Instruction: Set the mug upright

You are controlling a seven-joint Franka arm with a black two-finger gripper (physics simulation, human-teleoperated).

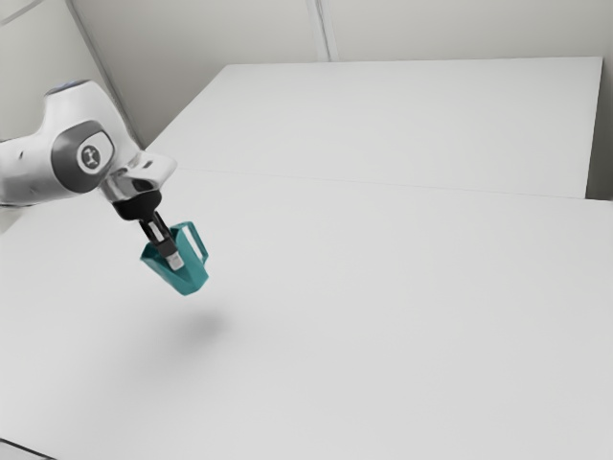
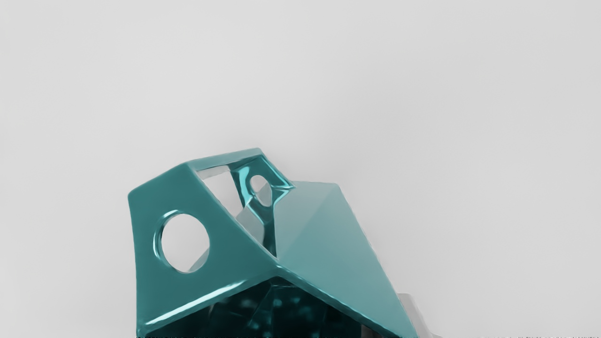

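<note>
The gripper (image 1: pixel 175 260) is in the exterior view's left part, angled down and shut on the wall of the teal mug (image 1: pixel 192 277). The faceted mug hangs tilted above the table, its open end toward the hand and its handle on the side toward the exterior view's right. In the wrist view the mug (image 2: pixel 328 234) shows its handle with round holes and its dark inside. There the gripper (image 2: pixel 392 328) has one finger inside the mug and the other outside against its wall.
A white table (image 1: pixel 383 316) extends under the mug, with a soft shadow below it. A raised-looking white panel (image 1: pixel 402 120) lies beyond, at the exterior view's top. The table's thin dark edge (image 1: pixel 27 448) crosses the lower left corner.
</note>
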